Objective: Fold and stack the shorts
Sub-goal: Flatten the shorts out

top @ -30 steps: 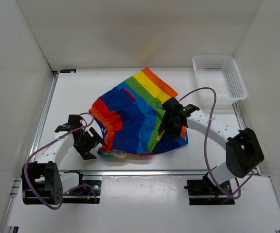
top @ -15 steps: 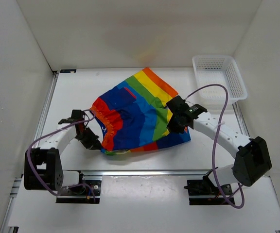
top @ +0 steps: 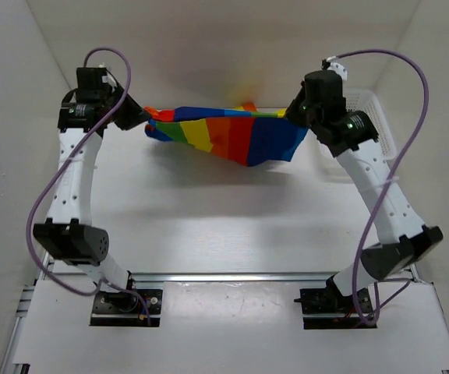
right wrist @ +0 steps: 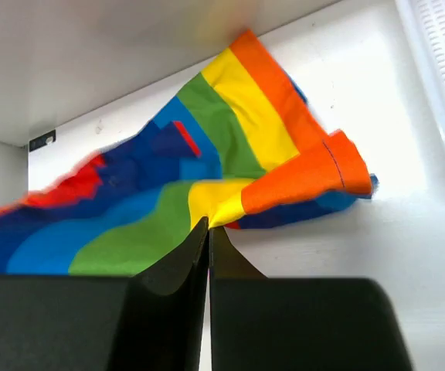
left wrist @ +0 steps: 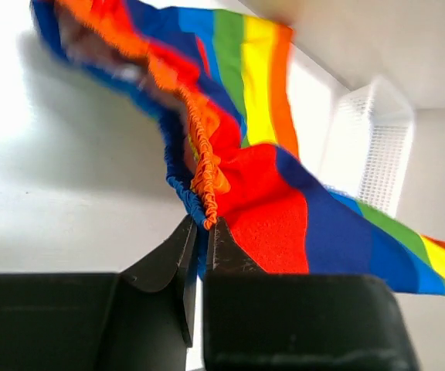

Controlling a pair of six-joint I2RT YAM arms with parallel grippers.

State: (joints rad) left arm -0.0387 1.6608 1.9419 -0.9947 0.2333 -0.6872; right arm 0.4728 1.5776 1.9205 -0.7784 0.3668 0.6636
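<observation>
The rainbow-striped shorts (top: 232, 134) hang stretched in the air between both arms, well above the table at the back. My left gripper (top: 140, 118) is shut on the gathered red-orange waistband (left wrist: 204, 174) at the left end. My right gripper (top: 301, 118) is shut on a yellow and orange fold of the cloth (right wrist: 230, 205) at the right end. The shorts (left wrist: 284, 193) sag in the middle, and their lower edge hangs down toward the table. In the right wrist view the striped cloth (right wrist: 168, 201) fans out leftward from the closed fingertips.
A white plastic mesh basket (top: 374, 117) sits at the back right, partly hidden behind the right arm, also seen as a white basket (right wrist: 443, 69) in the right wrist view. White walls close in the table (top: 209, 218) on three sides.
Both grippers closed on the shorts as they lay on the table. Both arms then rose and swung apart toward the back, lifting the shorts and pulling them wide.
</observation>
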